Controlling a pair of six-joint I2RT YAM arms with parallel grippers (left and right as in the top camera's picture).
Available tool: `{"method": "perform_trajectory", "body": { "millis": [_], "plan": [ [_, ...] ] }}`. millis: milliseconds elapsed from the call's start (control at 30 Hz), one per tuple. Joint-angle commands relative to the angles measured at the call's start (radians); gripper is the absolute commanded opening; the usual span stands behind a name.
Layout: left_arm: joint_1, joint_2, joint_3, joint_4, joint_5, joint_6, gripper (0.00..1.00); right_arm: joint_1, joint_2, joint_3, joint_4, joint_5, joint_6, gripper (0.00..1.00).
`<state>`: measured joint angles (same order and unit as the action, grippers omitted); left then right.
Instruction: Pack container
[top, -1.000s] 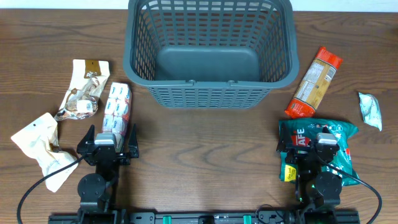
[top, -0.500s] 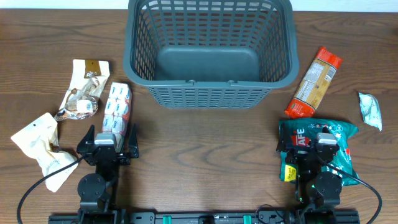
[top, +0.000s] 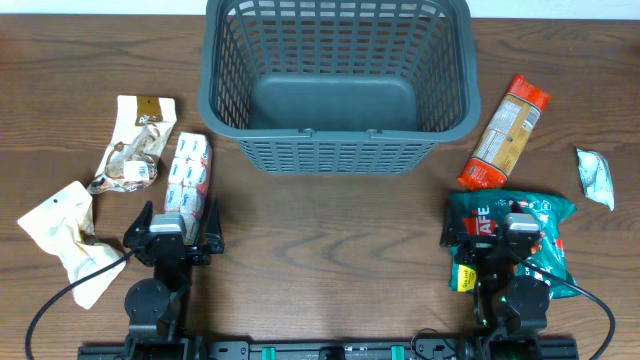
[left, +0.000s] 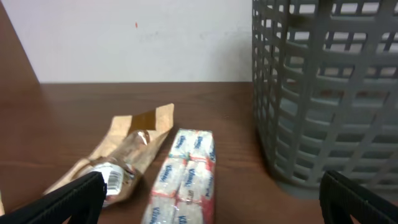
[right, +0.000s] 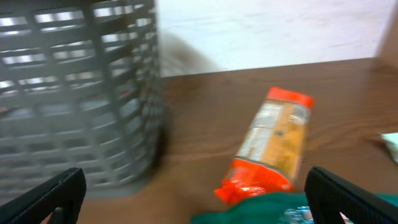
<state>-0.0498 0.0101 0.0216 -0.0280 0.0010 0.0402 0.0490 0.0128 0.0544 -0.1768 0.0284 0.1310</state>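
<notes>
The container, a large dark grey slotted basket, stands empty at the back centre. It also shows in the left wrist view and the right wrist view. My left gripper is open and empty, raised near the front edge. A white and red tissue pack lies just ahead of it and shows between the fingers. My right gripper is open and empty over a green coffee bag. An orange packet lies ahead of it.
A brown paper packet and a beige pouch lie at the left. A small pale packet lies at the far right. Bare wood stretches between the two arms in front of the basket.
The right gripper has shifted slightly to the left, and its wrist view is blurred by motion. The left arm and the packets have not moved.
</notes>
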Motion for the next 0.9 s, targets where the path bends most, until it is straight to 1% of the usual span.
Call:
{"method": "perform_trajectory", "body": {
  "millis": [0,33,133,233,333,500,600,700,800,867],
  "plan": [
    [-0.004,-0.004,0.003,-0.064,-0.005,-0.203,0.99,-0.011,0.005,0.061,-0.055,-0.162,0.033,0.99],
    [-0.004,-0.004,0.018,-0.095,0.006,-0.234,0.99,-0.011,0.016,0.102,-0.097,-0.167,0.033,0.99],
    [-0.004,0.006,0.083,-0.217,0.037,-0.241,0.99,-0.013,0.096,0.296,-0.275,-0.154,0.007,0.99],
    [-0.004,0.037,0.179,-0.361,0.043,-0.239,0.99,-0.013,0.232,0.526,-0.468,-0.128,0.002,0.99],
    [-0.004,0.09,0.276,-0.472,0.043,-0.233,0.99,-0.013,0.412,0.795,-0.732,-0.062,0.002,0.99],
    [-0.004,0.185,0.386,-0.515,0.044,-0.233,0.99,-0.013,0.675,1.217,-1.194,0.025,0.003,0.99],
    [-0.004,0.235,0.436,-0.512,0.044,-0.253,0.99,-0.013,0.805,1.444,-1.403,0.043,0.002,0.99],
    [-0.004,0.271,0.465,-0.527,0.044,-0.264,0.99,-0.013,0.889,1.607,-1.521,0.052,0.002,0.99],
    [-0.004,0.298,0.48,-0.548,0.044,-0.263,0.99,-0.013,0.925,1.704,-1.522,-0.007,0.032,0.99],
    [-0.004,0.311,0.48,-0.548,0.044,-0.264,0.99,-0.013,0.93,1.733,-1.521,0.036,0.08,0.99]
  ]
}}
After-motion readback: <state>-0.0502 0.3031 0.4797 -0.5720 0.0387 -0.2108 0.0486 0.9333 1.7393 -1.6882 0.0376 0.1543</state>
